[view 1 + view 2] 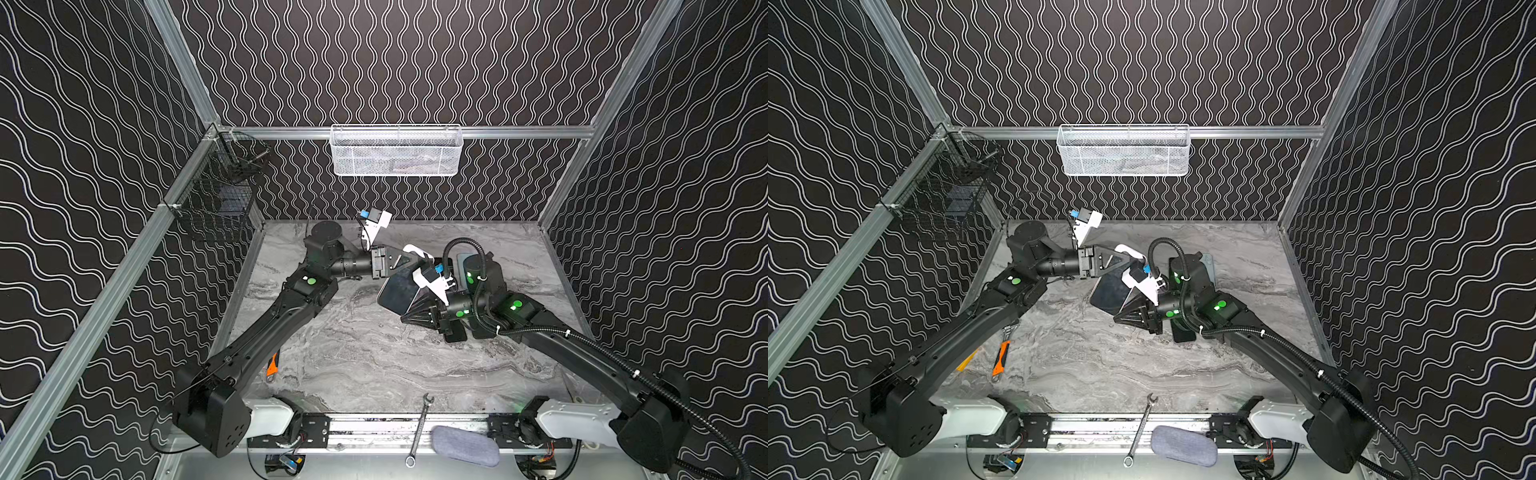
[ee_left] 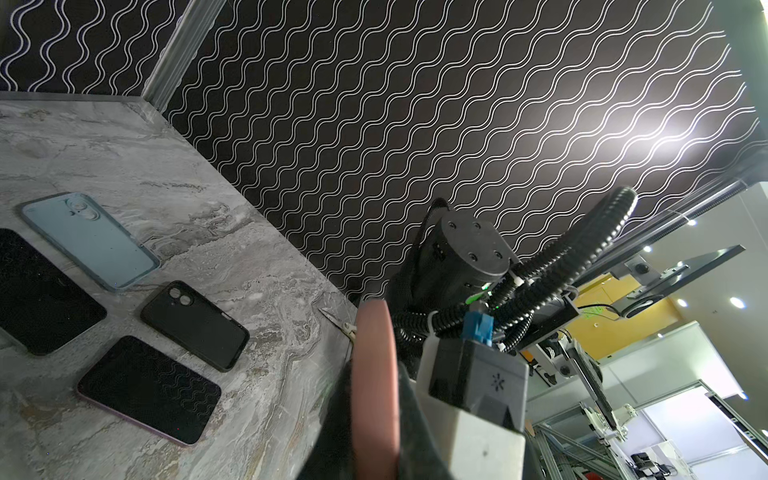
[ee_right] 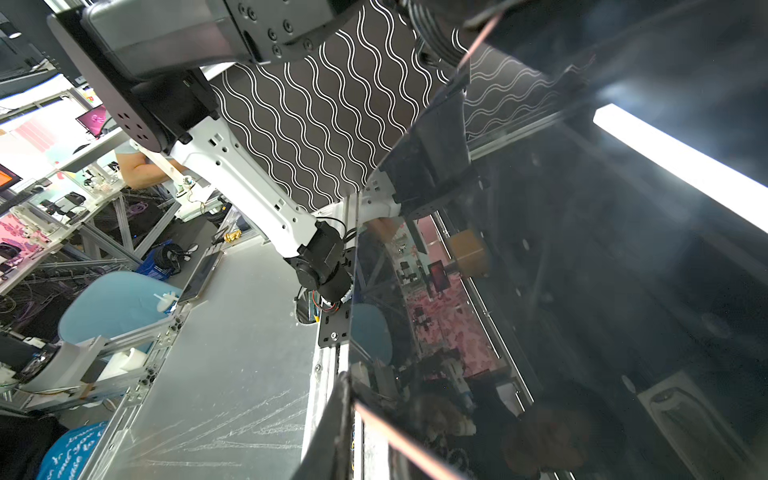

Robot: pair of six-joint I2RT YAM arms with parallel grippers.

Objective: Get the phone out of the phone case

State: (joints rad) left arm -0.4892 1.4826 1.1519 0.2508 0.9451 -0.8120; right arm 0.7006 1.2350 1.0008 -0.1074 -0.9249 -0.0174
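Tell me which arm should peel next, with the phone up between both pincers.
Right, probably. The left pincer is shut on the far edge of the phone, pink rim clamped, so it anchors. The right pincer sits at the near corner, placed to work the rim loose; its grip is unclear.

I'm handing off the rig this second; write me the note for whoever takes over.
Left claw: shut on the far edge of the phone, tilted above the table.
Right claw: at its near edge; grip unclear.
Done: phone lifted.
Left: the pink case rim shows at the left claw, seemingly still on; peel it off.
A blue case and a black case lie on the table.
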